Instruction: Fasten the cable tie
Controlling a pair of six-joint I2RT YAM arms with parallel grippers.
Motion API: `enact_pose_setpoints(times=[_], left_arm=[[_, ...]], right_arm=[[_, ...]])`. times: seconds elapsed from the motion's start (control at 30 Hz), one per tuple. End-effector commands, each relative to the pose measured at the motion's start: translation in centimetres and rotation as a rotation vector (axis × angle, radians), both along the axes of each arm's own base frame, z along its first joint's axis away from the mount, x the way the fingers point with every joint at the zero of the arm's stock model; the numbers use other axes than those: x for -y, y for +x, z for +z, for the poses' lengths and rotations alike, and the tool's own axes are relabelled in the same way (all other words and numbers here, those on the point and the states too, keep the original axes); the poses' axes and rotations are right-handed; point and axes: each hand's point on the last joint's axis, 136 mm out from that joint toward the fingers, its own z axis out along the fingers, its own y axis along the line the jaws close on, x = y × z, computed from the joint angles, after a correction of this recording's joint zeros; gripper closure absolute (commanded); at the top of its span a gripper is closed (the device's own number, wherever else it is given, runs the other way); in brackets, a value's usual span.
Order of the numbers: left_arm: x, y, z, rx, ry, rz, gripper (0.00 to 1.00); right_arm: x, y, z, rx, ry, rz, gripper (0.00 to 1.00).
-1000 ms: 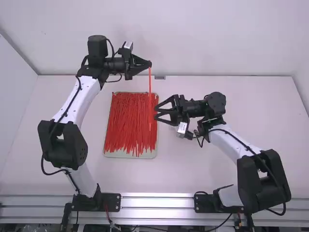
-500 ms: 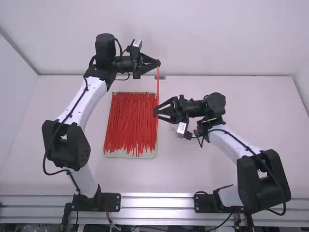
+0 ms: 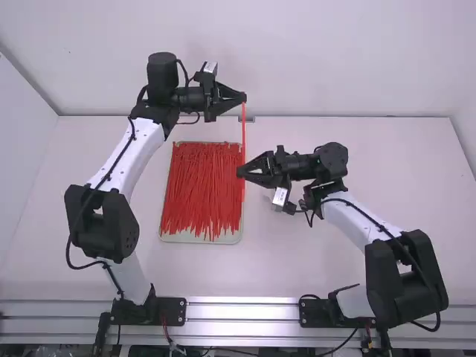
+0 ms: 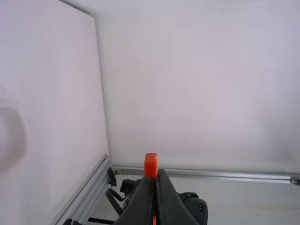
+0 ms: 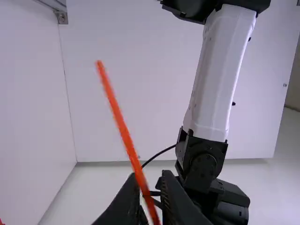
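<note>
A single red cable tie (image 3: 242,141) is held out roughly level toward the front, over the right edge of the pile. My left gripper (image 3: 242,98) is shut on its back end, high near the back wall; the tie's orange head (image 4: 150,165) sticks out past the closed fingertips. My right gripper (image 3: 239,172) points left from the table's middle, and its fingers are nearly shut around the tie's front part. In the right wrist view the tie (image 5: 119,126) rises slanted from between the two fingers (image 5: 174,197).
A dense pile of red cable ties (image 3: 201,190) lies on a flat board (image 3: 202,239) left of centre. The left arm (image 3: 119,160) arches over the board's left side. Bare white table stretches to the right and front.
The left gripper carried the tie a little to the right, then held still. The right gripper's open fingers nearly closed around the tie's front part.
</note>
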Motion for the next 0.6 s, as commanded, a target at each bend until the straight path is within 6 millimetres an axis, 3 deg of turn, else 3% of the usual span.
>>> enact_pose_setpoints(times=[0.0, 0.37, 0.57], left_arm=[[-0.44, 0.15, 0.15, 0.014, 0.003, 0.011, 0.98], [-0.29, 0.5, 0.88, 0.056, -0.006, 0.024, 0.98], [-0.25, 0.48, 1.13, 0.071, -0.01, 0.02, 0.98]], right_arm=[[0.08, 0.0, -0.08, -0.01, 0.0, -0.005, 0.87], [0.26, 0.72, 0.13, -0.011, 0.011, -0.043, 0.85], [0.27, 0.72, 0.09, -0.014, 0.01, -0.042, 0.95]])
